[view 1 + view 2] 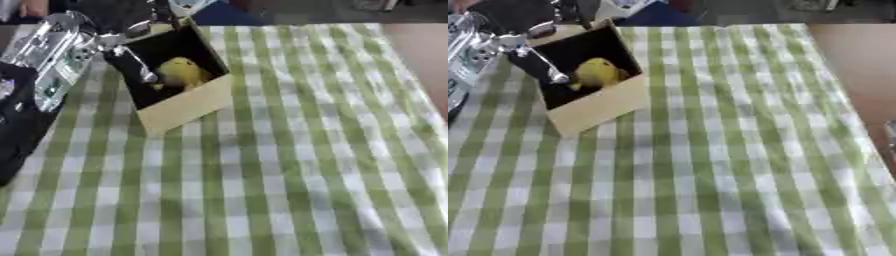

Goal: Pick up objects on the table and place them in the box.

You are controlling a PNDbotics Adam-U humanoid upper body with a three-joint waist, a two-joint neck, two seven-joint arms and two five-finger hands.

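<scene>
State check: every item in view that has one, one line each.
box: open, dark inside, standing on the checked cloth
yellow object: inside the box
left robot hand: reaching into the box beside the yellow object, finger state unclear
right robot hand: not in view

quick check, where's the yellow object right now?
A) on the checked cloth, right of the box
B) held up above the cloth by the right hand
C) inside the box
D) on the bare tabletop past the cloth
C: the yellow object sits inside the box, against its dark interior, with a finger of the left hand reaching into the box beside it.
</scene>
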